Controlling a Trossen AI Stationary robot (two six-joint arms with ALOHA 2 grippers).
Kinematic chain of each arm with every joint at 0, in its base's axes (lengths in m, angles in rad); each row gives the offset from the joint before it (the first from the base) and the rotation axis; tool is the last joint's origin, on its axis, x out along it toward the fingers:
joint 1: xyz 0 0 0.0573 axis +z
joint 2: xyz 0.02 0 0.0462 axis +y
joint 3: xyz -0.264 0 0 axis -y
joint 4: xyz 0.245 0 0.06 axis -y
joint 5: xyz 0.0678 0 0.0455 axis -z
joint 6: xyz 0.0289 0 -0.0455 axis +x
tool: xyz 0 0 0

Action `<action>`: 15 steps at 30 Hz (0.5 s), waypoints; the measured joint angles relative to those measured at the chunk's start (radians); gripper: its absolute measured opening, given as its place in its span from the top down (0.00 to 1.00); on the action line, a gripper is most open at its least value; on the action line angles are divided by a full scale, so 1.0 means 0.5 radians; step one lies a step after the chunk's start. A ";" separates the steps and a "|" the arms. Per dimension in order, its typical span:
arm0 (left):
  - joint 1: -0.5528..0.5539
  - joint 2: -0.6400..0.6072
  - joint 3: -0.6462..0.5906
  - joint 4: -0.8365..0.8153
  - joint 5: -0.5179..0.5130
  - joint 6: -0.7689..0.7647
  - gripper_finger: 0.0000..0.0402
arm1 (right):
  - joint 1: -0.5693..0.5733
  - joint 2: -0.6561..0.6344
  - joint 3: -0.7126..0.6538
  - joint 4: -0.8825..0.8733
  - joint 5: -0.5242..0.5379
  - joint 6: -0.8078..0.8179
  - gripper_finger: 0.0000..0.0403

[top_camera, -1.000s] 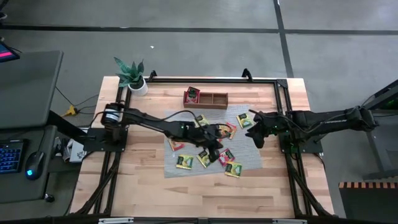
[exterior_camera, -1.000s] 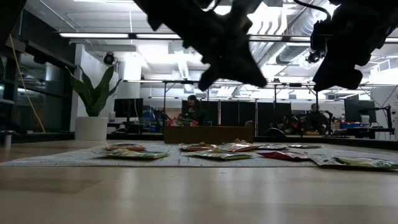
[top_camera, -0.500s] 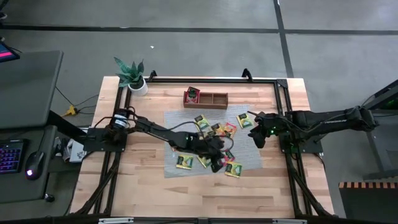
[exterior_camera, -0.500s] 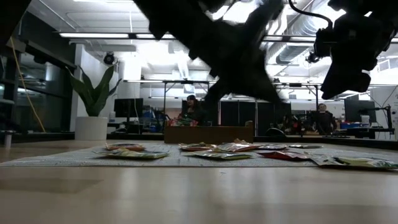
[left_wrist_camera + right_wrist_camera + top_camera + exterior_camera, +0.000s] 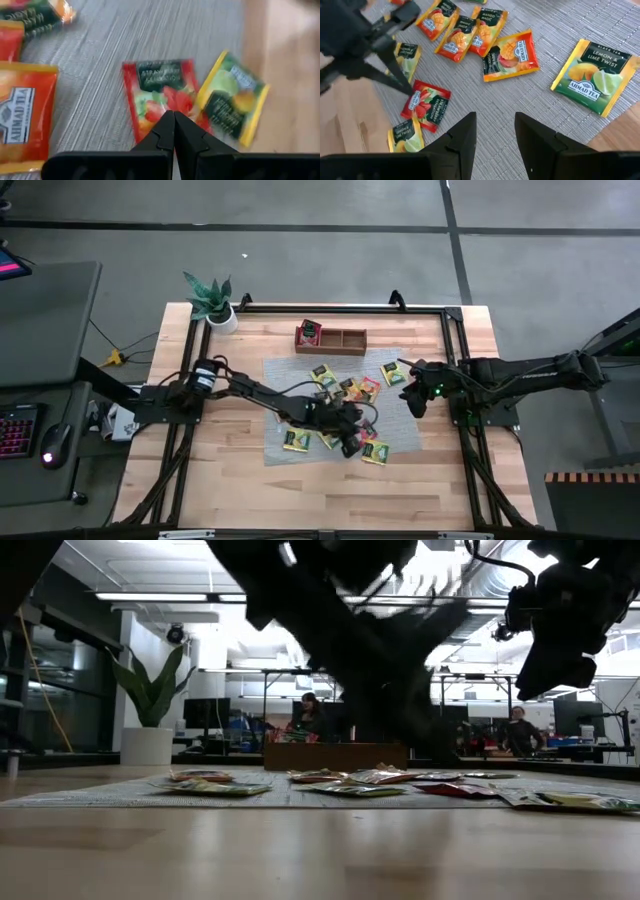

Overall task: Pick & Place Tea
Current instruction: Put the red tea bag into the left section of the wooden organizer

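Several tea sachets, red, orange, yellow and green, lie flat on the grey woven mat [image 5: 300,385]. My left gripper [image 5: 173,116] is shut, slanting down with its tips over a red strawberry sachet [image 5: 160,90] near the mat's near right corner. A yellow-green sachet [image 5: 232,100] lies beside that sachet. My right gripper [image 5: 495,132] hangs open above the mat's right edge, near a green lemon-lime sachet [image 5: 592,77], with nothing between its fingers. My left gripper's shut tips stand at the red strawberry sachet's edge [image 5: 416,95], coming from the table's left and slanting down. I cannot tell whether they touch it. The sachet lies flat on the mat.
A brown wooden three-compartment tray [image 5: 345,338] stands beyond the mat's far edge, with a red sachet [image 5: 309,332] in its left compartment. A potted plant [image 5: 212,302] stands at the far left corner. Bare wood runs along the near edge [image 5: 320,495].
My left gripper, still shut, has come down and moved toward the table's near edge, from the middle of the mat to the red strawberry sachet. The sachets have stayed where they lay.
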 joint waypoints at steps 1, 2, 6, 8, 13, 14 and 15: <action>0.001 0.005 0.026 0.021 0.001 0.022 1.00 | 0.000 0.000 0.000 -0.001 0.006 -0.001 0.68; 0.001 0.008 0.054 0.047 -0.002 0.033 1.00 | 0.000 0.000 0.000 -0.007 0.009 -0.001 0.68; 0.002 0.055 0.122 -0.061 -0.039 0.055 1.00 | 0.000 0.000 0.000 -0.021 0.019 -0.001 0.68; 0.001 0.072 0.152 -0.087 -0.009 0.075 1.00 | 0.000 0.000 0.000 -0.023 0.022 0.000 0.68; -0.004 0.105 0.177 -0.119 0.014 0.069 1.00 | 0.000 -0.002 0.000 -0.053 0.037 0.003 0.68; -0.012 0.113 0.172 -0.135 0.033 0.068 1.00 | 0.000 0.000 0.000 -0.054 0.038 0.004 0.68; -0.015 0.113 0.171 -0.152 0.035 0.068 1.00 | 0.000 0.000 0.000 -0.058 0.038 0.005 0.68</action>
